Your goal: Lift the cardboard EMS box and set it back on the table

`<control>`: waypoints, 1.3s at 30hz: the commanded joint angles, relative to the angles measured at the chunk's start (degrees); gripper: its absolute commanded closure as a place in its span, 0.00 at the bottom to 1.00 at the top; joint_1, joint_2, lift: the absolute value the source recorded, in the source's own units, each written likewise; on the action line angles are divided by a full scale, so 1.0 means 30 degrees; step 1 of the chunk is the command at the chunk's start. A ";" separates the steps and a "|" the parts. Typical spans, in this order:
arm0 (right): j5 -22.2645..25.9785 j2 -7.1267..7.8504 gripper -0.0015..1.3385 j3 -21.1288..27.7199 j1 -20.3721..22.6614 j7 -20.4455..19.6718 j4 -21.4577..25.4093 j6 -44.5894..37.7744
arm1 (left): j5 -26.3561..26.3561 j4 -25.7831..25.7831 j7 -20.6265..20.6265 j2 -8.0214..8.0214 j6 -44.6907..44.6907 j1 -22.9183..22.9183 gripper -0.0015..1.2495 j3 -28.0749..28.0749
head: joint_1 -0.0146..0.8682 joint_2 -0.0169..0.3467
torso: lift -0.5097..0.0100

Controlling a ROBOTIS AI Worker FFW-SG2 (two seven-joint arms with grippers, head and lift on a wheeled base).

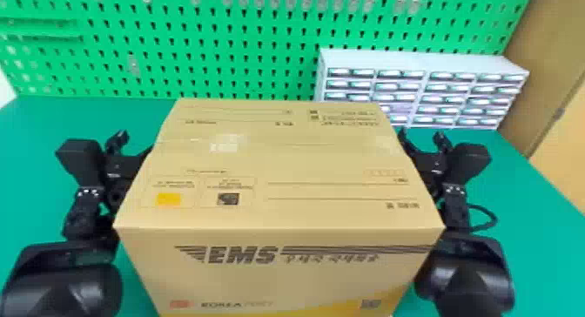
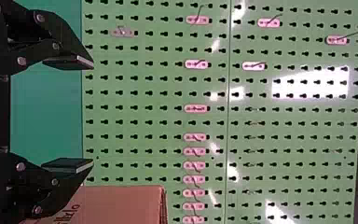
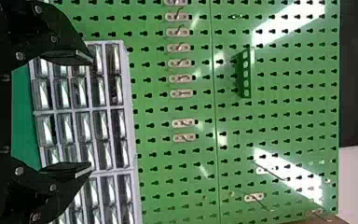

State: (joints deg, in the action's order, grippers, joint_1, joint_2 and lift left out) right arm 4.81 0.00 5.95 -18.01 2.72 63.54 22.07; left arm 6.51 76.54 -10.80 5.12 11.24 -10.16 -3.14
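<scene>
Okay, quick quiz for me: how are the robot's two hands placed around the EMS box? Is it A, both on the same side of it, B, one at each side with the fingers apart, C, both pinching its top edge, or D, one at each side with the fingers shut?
B: the left hand and right hand flank the EMS box, each with its fingers spread apart.

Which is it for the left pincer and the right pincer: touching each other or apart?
Apart. The head view shows the left pincer and the right pincer at opposite sides of the cardboard EMS box, its full width between them.
</scene>
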 commanded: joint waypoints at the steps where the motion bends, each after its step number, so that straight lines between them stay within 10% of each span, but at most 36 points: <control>1: 0.0095 -0.0019 0.34 -0.0167 -0.0030 0.0000 0.0002 -0.0002 | -0.0002 0.0003 -0.0003 -0.0007 0.0004 -0.0012 0.40 0.0021 | 0.78 0.00 | 0.80; 39: -0.0081 0.0438 0.34 -0.1017 -0.0148 0.0000 0.3869 -0.2991 | -0.0324 0.2464 0.0202 0.0023 -0.1285 -0.0628 0.40 -0.1063 | 0.78 0.00 | 0.80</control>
State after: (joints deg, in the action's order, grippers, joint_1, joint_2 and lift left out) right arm 5.05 1.55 2.80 -18.46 2.72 74.49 13.33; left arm 5.53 83.36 -10.21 5.10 7.55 -11.88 -6.00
